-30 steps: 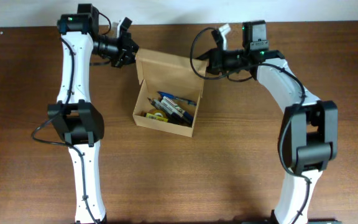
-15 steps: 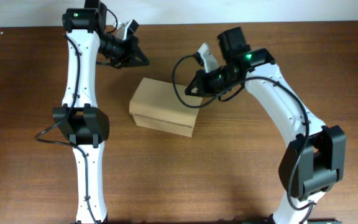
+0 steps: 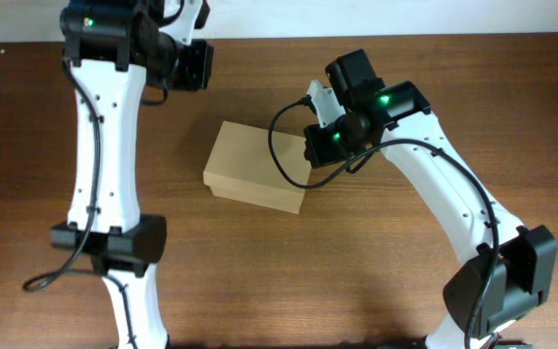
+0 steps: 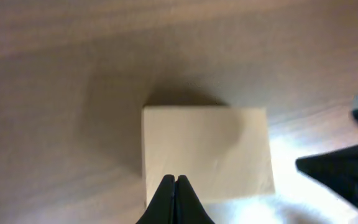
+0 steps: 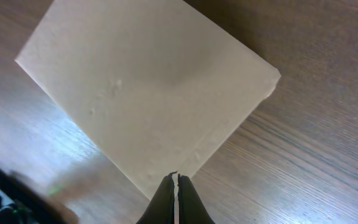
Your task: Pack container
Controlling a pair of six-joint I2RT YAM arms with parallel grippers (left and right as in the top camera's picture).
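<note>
Your box [image 3: 258, 176] is shut now. A second ago it stood open with pens showing inside; half a second ago the lid [image 5: 148, 81] was already down, and it is still down and lies flat. The box sits mid tabletop [image 3: 376, 262], slightly skewed, and has shifted little. Your right claw [image 5: 175, 177] has its fingers pinched together and holds nothing. It has come in over the box's right end and hovers at the lid edge, not touching it. Your left claw [image 4: 174, 180] is also pinched closed and empty. It has pulled back and up toward the far left and looks down on the box from well apart. Packing looks basically done. What's left, by my read, is making sure the flap stays seated and then clearing both arms.
</note>
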